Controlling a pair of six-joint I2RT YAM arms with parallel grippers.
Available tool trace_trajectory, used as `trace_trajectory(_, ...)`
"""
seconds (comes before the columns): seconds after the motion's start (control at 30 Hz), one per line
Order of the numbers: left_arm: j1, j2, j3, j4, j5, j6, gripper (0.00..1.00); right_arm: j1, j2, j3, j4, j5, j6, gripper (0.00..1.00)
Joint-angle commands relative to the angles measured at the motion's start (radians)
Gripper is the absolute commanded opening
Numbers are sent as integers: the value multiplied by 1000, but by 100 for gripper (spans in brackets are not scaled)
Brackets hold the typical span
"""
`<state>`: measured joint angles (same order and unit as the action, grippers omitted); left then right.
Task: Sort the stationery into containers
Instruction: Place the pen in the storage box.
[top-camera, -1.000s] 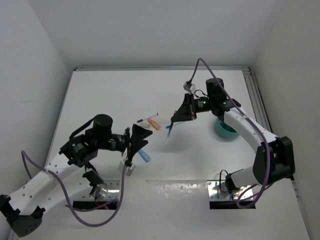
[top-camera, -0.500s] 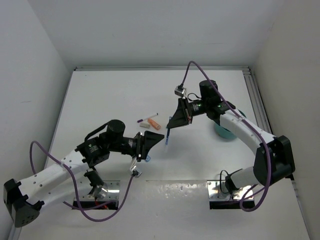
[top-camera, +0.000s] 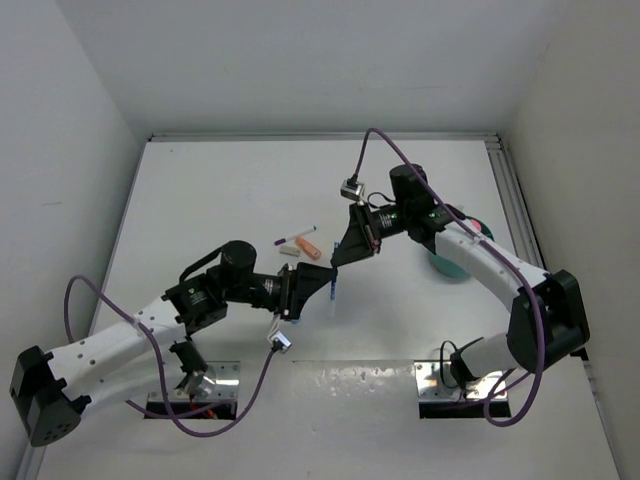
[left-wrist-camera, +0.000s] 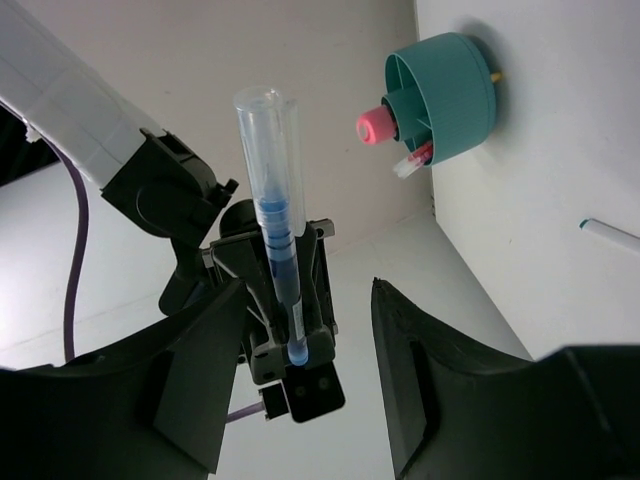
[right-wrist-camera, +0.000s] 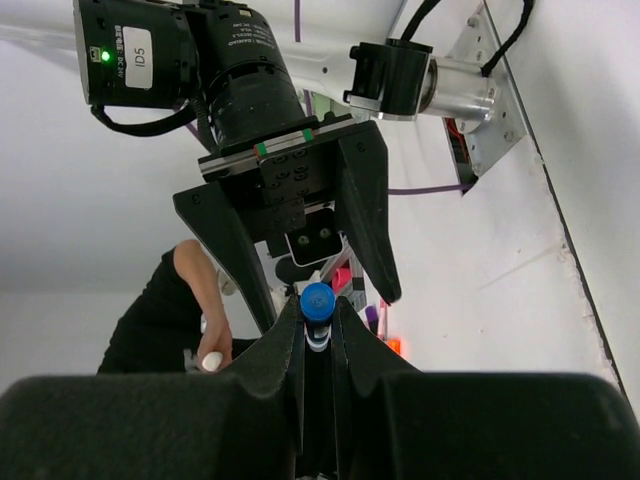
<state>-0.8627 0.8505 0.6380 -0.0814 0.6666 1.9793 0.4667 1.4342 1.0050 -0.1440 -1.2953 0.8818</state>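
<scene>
Teal cup (left-wrist-camera: 440, 85) holding pink marker (left-wrist-camera: 375, 125) beyond the blue pen (left-wrist-camera: 280, 250), right gripper (right-wrist-camera: 317, 322) clamped on it, left gripper (left-wrist-camera: 308, 300) half-open astride, seemingly not touching.

The only readable text is "ID5", printed in black on a white sticker (right-wrist-camera: 133, 45). The sticker sits on the black motor housing (right-wrist-camera: 150, 85) of the left arm, just behind the left gripper (right-wrist-camera: 332, 305), as seen from the right wrist. No other lettering, brand or number can be read in any view.
</scene>
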Motion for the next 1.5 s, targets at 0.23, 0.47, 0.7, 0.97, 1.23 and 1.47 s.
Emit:
trace_trajectory(0.23, -13, 70, 35, 63, 90, 118, 54, 27, 5, 46, 12, -44, -30, 0)
trace_trajectory(0.47, -19, 81, 34, 65, 100, 131, 39, 27, 0, 47, -8, -39, -50, 0)
trace_trajectory(0.7, -42, 85, 34, 62, 80, 121, 11, 27, -18, 70, -109, -3, -145, 48)
trace_trajectory(0.97, -94, 58, 90, 54, 18, -146, 0, -17, -24, 404, -641, 373, -686, 79)
trace_trajectory(1.23, -83, 201, 411, -48, -257, -1262, 0, -407, -52, 609, -608, 325, -705, 67)
trace_trajectory(1.47, 94, 397, 623, -117, 123, -1900, 0, -453, -101, 613, -663, 138, -771, 62)
